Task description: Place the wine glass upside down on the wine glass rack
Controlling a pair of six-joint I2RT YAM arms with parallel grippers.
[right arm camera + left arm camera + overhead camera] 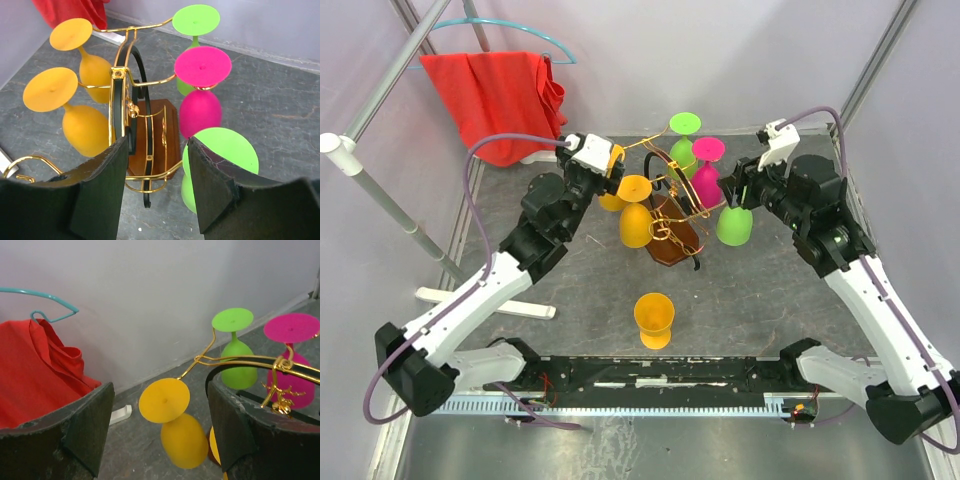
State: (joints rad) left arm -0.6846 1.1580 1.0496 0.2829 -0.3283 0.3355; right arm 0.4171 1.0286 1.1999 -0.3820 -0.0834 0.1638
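Note:
The wine glass rack (672, 222), gold wire on a dark brown base, stands mid-table. Two orange, two green and one pink glass hang on it upside down. One orange wine glass (654, 320) stands alone on the table in front. My left gripper (612, 162) is open and empty beside the rack's left side. In the left wrist view (160, 390) a hanging orange glass (182, 440) shows beyond the open fingers. My right gripper (741, 190) is open and empty, just above the near green glass (734, 226). In the right wrist view (157, 145) that green glass (225, 150) sits by the right finger.
A red cloth (498, 95) hangs on a teal hanger at the back left, on a white stand (380, 195) whose foot (485, 303) lies on the table's left. The rack's brown base (157, 127) and black hoop lie to the left of my right gripper.

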